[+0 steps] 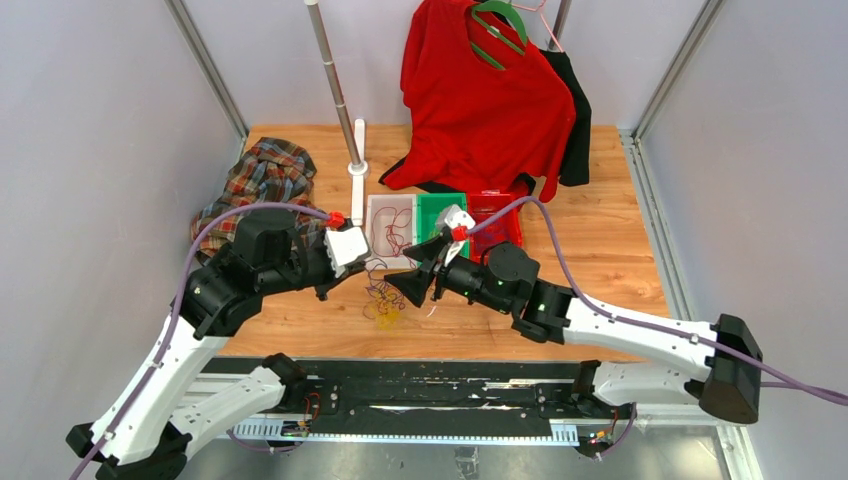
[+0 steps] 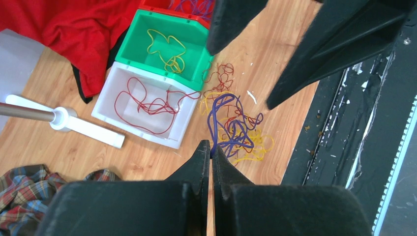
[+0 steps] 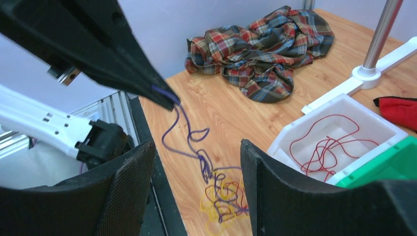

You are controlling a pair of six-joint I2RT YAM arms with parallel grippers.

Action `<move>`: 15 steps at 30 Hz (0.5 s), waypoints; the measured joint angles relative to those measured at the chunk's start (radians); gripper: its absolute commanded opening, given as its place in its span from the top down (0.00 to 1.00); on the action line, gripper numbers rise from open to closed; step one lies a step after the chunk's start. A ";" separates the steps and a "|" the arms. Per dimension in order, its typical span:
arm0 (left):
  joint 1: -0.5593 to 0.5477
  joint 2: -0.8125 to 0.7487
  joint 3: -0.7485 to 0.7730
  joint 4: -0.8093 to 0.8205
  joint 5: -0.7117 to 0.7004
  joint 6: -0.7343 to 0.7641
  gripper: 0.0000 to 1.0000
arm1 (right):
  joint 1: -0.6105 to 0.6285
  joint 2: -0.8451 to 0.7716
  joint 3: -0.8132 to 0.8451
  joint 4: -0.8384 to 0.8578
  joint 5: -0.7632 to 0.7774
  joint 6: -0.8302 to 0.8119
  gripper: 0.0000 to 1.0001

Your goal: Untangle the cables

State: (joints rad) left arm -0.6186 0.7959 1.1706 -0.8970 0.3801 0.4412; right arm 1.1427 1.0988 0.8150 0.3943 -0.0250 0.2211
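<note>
- Left wrist view: the left gripper (image 2: 210,151) is pinched tight on one end of a purple cable (image 2: 210,123) and holds it up off the wood, which looks like a way to draw that one strand free. The rest of the cables (image 2: 241,132), red, yellow and purple, lie in a clump on the worktop (image 2: 260,54) close to its near edge, just beside the near corner of the white bin (image 2: 184,120)
- The white bin holds a red cable (image 2: 147,105) and the green bin (image 2: 199,64) next to it a yellow cable (image 2: 167,49), so the bins seem meant for sorting by colour
- The right gripper (image 2: 241,78) hangs above the clump
- Right wrist view: the right gripper's jaws stand wide apart with nothing between them. I judge it is placed to press or take the clump while the other arm pulls. The purple cable climbs in slack loops from the clump to the left gripper's tip, its lower part caught among the yellow strands. A plaid shirt (image 3: 260,49) lies well apart, by the worktop's far left corner
- Top view: both arms meet near the middle of the worktop, and a red bin (image 1: 497,215) ends the row of bins on the right
</note>
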 measured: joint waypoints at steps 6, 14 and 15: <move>0.000 -0.003 0.002 -0.023 0.014 0.004 1.00 | 0.003 0.103 0.044 0.092 0.089 -0.008 0.36; 0.000 0.000 0.015 -0.048 0.041 0.016 1.00 | 0.003 0.203 0.045 0.191 0.134 0.016 0.36; 0.000 0.001 0.019 -0.048 0.044 0.017 0.99 | 0.003 0.209 0.045 0.197 0.134 0.022 0.36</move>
State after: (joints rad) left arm -0.6186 0.7967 1.1900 -0.9455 0.4244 0.4580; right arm 1.1458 1.3083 0.8600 0.5911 0.1093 0.2432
